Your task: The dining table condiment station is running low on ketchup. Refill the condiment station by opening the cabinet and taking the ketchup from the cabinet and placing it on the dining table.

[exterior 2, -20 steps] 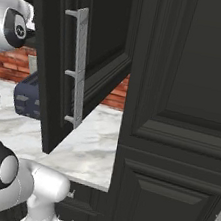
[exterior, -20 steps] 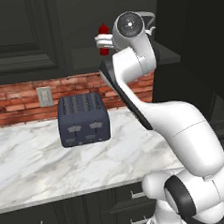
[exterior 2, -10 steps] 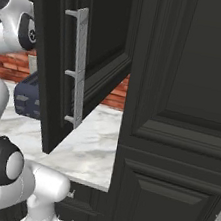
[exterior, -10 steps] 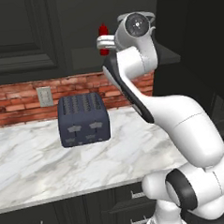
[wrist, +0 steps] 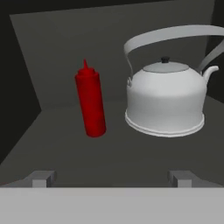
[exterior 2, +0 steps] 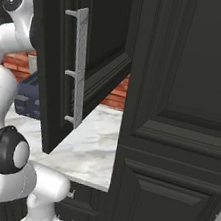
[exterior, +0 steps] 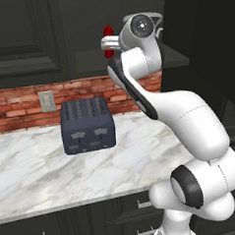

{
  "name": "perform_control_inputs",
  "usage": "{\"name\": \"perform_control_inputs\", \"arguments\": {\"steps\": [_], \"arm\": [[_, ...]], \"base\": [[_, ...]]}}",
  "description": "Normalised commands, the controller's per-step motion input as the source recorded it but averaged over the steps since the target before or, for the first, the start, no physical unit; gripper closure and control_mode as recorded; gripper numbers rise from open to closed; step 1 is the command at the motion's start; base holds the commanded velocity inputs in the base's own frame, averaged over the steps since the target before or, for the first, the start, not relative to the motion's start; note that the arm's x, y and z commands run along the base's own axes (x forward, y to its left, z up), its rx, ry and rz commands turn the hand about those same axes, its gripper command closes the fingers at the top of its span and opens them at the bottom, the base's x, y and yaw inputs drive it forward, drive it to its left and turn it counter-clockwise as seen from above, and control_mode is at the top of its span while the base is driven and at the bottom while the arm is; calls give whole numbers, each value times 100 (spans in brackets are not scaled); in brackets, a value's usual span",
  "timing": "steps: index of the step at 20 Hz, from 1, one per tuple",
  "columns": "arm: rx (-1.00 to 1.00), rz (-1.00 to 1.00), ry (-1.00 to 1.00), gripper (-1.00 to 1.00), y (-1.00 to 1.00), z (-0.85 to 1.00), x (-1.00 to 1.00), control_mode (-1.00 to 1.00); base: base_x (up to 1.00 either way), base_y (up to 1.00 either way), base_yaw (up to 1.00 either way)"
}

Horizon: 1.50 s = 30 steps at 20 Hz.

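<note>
Dark cabinet (wrist: 61,52) shelf, ketchup (wrist: 90,101) upright, nozzle up, gripper (wrist: 112,178) apart.

The cabinet door (exterior 2: 74,51) stands swung open toward the camera, its black raised panel edge-on, with the long brushed-silver bar handle (exterior 2: 78,67) running vertically down its face. Behind it lies the white marble countertop (exterior 2: 89,147), backed by red brick (exterior 2: 116,91). A dark blue toaster (exterior 2: 29,98) sits on the countertop — partly hidden by the door. The white arm (exterior 2: 17,22) rises at the left edge. At right, tall black panelled cabinetry (exterior 2: 182,119) reaches from top to bottom.
</note>
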Motion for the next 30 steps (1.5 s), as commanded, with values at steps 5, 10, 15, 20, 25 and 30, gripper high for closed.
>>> {"name": "perform_control_inputs", "arguments": {"steps": [5, 10, 15, 20, 25, 30], "arm": [[0, 0, 0, -100, 1, -1, 35, -100], [0, 0, 0, -100, 11, 0, 29, -100], [0, 0, 3, -100, 11, 0, 27, -100], [0, 0, 3, -100, 3, 0, 29, -100], [0, 0, 2, -100, 3, -2, 28, -100], [0, 0, 0, -100, 8, -9, 27, -100]], "base": [[0, 0, 0], [0, 0, 0], [0, 0, 0], [0, 0, 0], [0, 0, 0], [0, 0, 0]]}}
